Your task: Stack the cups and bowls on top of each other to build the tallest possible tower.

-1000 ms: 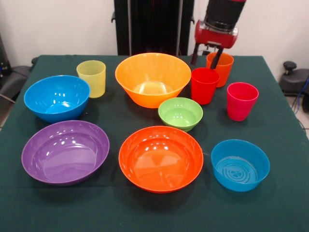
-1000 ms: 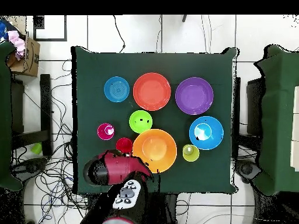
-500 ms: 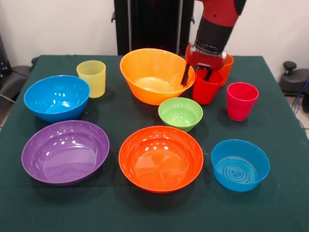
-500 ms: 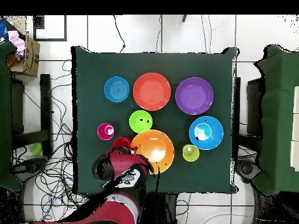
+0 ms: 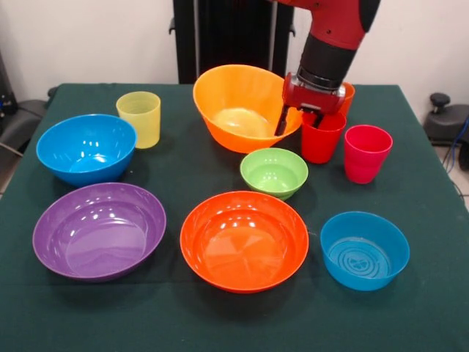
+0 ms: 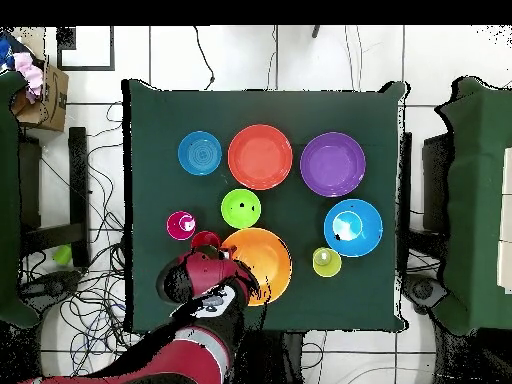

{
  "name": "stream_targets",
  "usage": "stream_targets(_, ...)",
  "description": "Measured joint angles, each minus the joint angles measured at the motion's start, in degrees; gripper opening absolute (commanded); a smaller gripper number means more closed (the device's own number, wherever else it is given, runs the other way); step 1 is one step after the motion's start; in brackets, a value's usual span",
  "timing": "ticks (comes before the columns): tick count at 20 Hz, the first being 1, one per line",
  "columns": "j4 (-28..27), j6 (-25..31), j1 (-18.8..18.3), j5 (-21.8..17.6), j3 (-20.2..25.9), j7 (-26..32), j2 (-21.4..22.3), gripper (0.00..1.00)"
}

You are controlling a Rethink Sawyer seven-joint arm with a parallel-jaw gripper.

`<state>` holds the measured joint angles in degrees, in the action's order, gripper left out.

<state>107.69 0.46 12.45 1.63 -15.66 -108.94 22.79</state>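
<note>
My gripper (image 5: pixel 297 125) is open and straddles two rims. One finger (image 5: pixel 281 122) reaches inside the large yellow-orange bowl (image 5: pixel 238 110), which tips with its left side raised. The other finger dips into the red cup (image 5: pixel 322 143). Behind the gripper the orange cup (image 5: pixel 346 91) is mostly hidden. The pink cup (image 5: pixel 365 154) stands right of the red one, and the yellow cup (image 5: pixel 139 117) stands far left. In the overhead view the arm (image 6: pixel 200 282) covers the edge of the yellow-orange bowl (image 6: pixel 260 265).
On the green table (image 5: pixel 440 220), the light green bowl (image 5: pixel 273 172) sits just in front of the tilted bowl. A blue bowl (image 5: pixel 86 147), the purple bowl (image 5: pixel 99 229), the orange-red bowl (image 5: pixel 244 240) and a second blue bowl (image 5: pixel 364 249) fill the front.
The gripper came down and left from above the orange cup onto the big bowl's rim. The bowl tipped and slid right, and the red cup shifted right too.
</note>
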Motion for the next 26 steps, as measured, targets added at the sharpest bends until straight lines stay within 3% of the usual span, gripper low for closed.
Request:
stream_targets(16, 0.06, 7.98, -0.34, 0.38, -0.27, 0.0, 9.32, 1.0)
stream_targets(26, 0.07, 7.93, -0.08, 0.66, -0.35, -0.01, 9.4, 1.0)
